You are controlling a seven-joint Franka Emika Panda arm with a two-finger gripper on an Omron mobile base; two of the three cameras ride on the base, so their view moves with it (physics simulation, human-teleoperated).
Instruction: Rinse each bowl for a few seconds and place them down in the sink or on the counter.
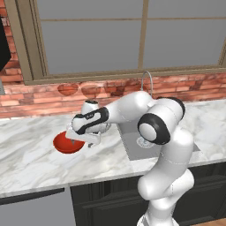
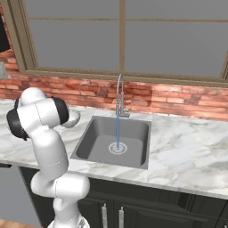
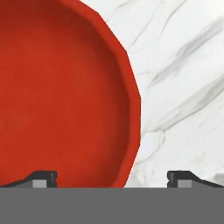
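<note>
On the worktop (image 1: 31, 150), left of the sink (image 1: 132, 148) and about midway between the brick wall and the front edge, sits the red bowl (image 1: 66, 145), upright and resting flat on the marble. The gripper (image 1: 84, 140) hovers right over the bowl's sink-side rim, the arm bent sideways across the sink's left corner to get there. In the hand view the red bowl (image 3: 61, 92) takes up the left and centre, and its rim runs down between the two fingertips (image 3: 43, 178), which stand spread wide, one over the inside of the bowl and one over bare worktop (image 3: 183, 87). Nothing is pinched yet.

Further right, the sink (image 2: 95, 129) is sunk into the worktop with the faucet (image 2: 119, 95) at its back edge, and a thin stream of water (image 2: 118, 129) falls onto the drain (image 2: 118, 148).

The step in hand looks like the pick-up of the first bowl: the jaws straddle the rim, ready to grasp. The next move likely calls for a short descent so the rim sits well between the pads, then a firm close, then a lift and a swing right to the stream. The rim is thin and glossy, so a shallow grip could slip.
</note>
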